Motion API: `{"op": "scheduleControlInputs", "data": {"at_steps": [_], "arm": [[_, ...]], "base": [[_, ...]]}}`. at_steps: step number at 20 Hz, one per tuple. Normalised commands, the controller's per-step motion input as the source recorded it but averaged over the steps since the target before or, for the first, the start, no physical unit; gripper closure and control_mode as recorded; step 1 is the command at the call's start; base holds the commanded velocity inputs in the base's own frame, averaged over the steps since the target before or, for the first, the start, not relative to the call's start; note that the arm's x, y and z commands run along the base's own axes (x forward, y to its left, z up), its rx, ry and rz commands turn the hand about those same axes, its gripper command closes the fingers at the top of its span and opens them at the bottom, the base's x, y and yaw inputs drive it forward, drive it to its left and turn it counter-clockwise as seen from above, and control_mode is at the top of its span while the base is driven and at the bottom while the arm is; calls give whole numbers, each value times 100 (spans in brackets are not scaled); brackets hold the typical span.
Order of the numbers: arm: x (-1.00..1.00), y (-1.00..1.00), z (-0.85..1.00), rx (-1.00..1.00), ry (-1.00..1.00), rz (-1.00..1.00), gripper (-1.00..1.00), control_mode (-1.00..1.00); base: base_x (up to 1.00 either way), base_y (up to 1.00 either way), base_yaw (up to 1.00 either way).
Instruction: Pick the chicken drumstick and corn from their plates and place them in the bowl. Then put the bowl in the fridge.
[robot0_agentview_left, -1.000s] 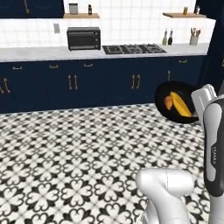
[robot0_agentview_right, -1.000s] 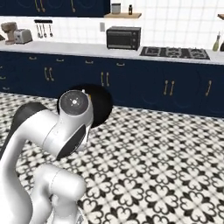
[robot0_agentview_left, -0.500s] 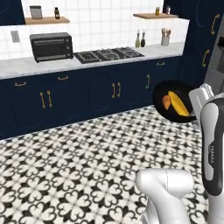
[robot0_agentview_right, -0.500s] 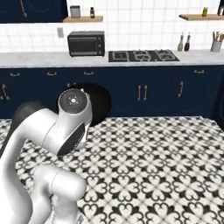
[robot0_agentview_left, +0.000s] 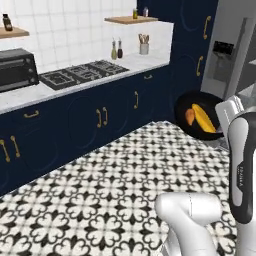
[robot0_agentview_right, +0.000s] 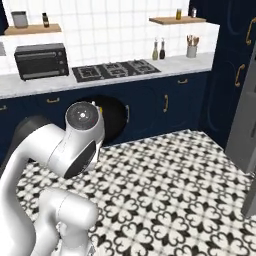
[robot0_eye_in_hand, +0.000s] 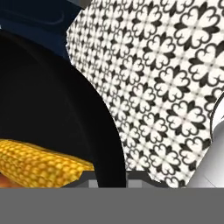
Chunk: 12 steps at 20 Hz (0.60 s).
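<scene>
Grey fridge (robot0_agentview_left: 235, 55) now nearer

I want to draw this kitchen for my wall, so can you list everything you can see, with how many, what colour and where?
glossy round black bowl: one, black, held up above the floor at the arm's end
short yellow corn cob: one, yellow, inside the bowl
small orange-brown chicken drumstick: one, orange-brown, in the bowl beside the corn
tall grey steel fridge: one, grey, far right
black toaster oven: one, black, on the white counter
black gas stovetop: one, black, set in the counter
navy cabinets with gold handles: a row, navy, under the counter
dark bottles: two, dark, by the wall
grey utensil cup: one, grey, on the counter's right end
black-and-white patterned floor tiles: many, across the floor
white robot arm: one, white with dark joints, fingers hidden by the bowl
</scene>
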Motion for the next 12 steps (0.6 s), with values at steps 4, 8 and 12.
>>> {"op": "scheduleControlInputs", "data": {"at_steps": [4,8,12], "arm": [[0,0,0,0,0,0,100,100],[0,0,0,0,0,0,100,100],[0,0,0,0,0,0,100,100]], "base": [[100,95,-53],[100,99,-55],[100,99,-57]]}}
